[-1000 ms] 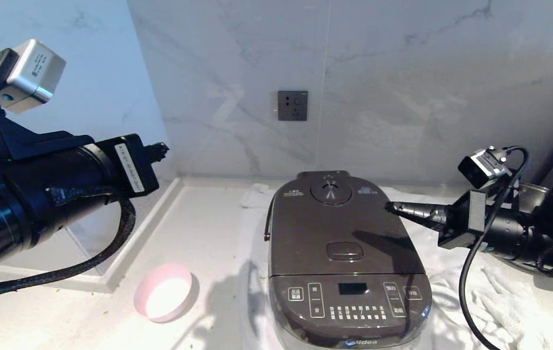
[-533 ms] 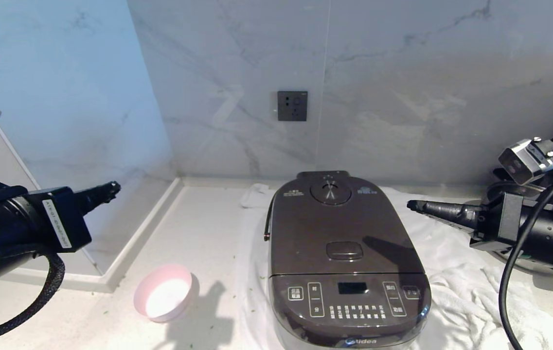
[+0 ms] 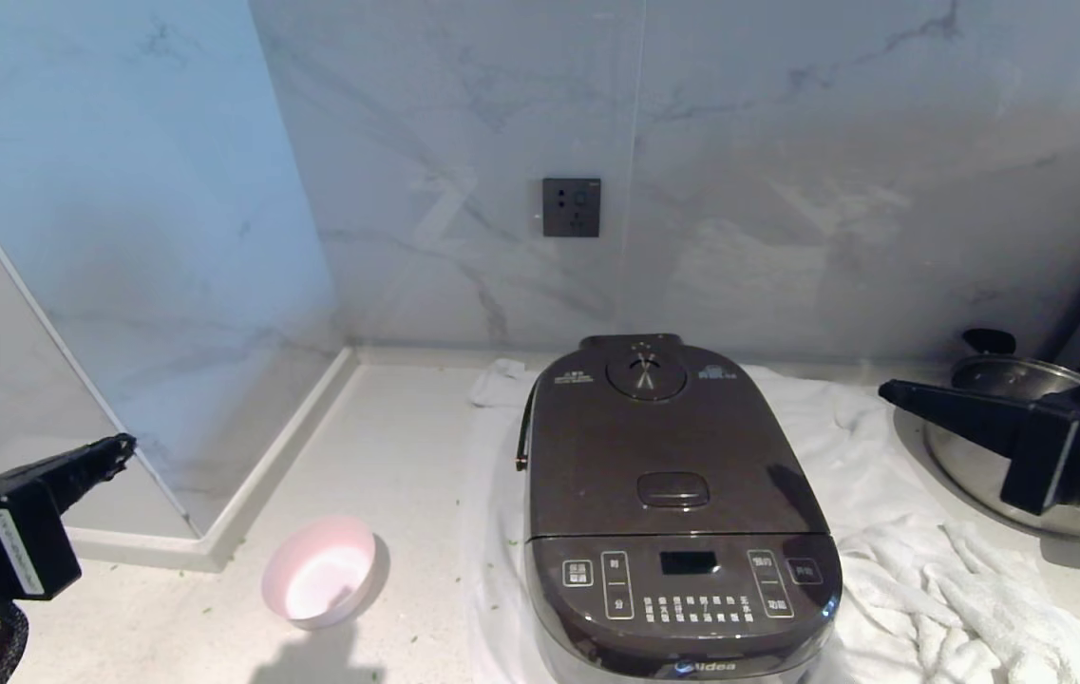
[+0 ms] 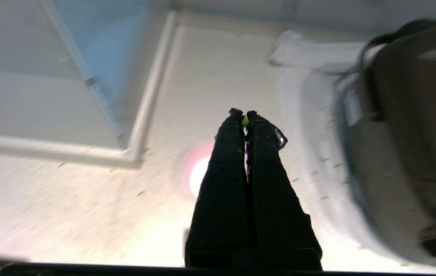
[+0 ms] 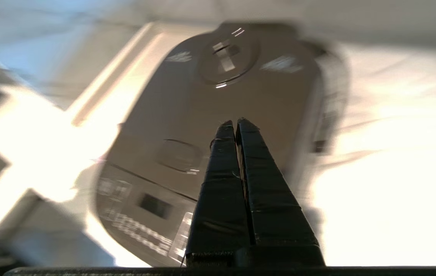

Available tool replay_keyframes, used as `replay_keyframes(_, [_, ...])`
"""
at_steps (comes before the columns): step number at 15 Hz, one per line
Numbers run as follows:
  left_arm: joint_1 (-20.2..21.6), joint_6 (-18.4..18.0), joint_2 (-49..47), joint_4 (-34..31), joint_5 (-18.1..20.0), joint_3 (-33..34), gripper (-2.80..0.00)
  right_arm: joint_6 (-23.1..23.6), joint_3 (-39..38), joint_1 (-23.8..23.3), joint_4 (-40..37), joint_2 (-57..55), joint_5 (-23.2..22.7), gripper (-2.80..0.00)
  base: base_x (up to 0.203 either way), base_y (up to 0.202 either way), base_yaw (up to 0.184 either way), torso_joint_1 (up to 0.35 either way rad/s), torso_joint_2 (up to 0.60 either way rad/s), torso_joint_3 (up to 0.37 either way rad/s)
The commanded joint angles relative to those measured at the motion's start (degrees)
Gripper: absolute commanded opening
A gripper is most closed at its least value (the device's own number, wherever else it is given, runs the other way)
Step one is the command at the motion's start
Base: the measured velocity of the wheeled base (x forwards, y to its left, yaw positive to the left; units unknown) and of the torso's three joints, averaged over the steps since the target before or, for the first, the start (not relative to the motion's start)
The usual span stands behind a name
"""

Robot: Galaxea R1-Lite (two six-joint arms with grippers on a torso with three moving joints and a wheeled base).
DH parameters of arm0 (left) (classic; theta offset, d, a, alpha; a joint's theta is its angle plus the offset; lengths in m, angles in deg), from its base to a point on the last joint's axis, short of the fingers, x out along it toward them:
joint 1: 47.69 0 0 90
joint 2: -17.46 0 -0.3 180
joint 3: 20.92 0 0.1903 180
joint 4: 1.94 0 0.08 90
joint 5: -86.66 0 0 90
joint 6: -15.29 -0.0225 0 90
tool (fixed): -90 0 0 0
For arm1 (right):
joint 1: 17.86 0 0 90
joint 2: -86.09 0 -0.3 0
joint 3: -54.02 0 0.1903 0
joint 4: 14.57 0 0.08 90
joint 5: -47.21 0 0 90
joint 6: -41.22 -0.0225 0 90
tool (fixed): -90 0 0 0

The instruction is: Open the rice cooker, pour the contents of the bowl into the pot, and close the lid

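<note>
Hanging at far left with fingers pinched together on nothing but a green fleck: left gripper (image 3: 122,444). Sitting on the counter below and just past those fingertips, looking emptied, whitish inside showing: bowl (image 3: 318,584). Resting well beyond them on the white towel (image 3: 919,579), lid (image 3: 668,446) lying down flat: rice cooker (image 3: 682,518). Hovering right of the cooker, clear of it, fingers pressed narrow and holding nothing: right gripper (image 3: 886,389). Judging from this: opening, pouring and closing all appearing done, nothing remaining.
</note>
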Motion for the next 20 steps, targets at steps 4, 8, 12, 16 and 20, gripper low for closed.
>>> replay_keyframes(4, [3.1,-1.6,7.9,-1.0,0.1,4.5,-2.8,8.7,-0.1,0.6,-4.3,13.7,10.3,-2.8,0.0,0.0,0.0,0.0,0.0,0.0])
replay_keyframes(8, [8.1,-6.0,17.4,-2.8,0.1,7.4,-2.8,12.1,-0.7,-1.2,-11.1,23.7,15.5,-2.8,0.0,0.0,0.0,0.0,0.0,0.0])
replay_keyframes(12, [21.6,-10.8,21.4,-3.2,0.1,9.6,-2.8,13.5,-1.9,-8.3,-14.8,30.2,16.0,-2.8,0.0,0.0,0.0,0.0,0.0,0.0])
replay_keyframes(16, [25.4,-14.4,32.0,-1.9,4.2,14.3,-2.8,15.1,-1.9,-13.7,-19.8,38.6,16.0,-2.8,0.0,0.0,0.0,0.0,0.0,0.0])
replay_keyframes(20, [26.2,-17.0,43.2,-1.7,10.1,21.1,-2.8,16.6,-4.3,-17.4,-20.9,47.3,15.4,-2.8,0.0,0.0,0.0,0.0,0.0,0.0])
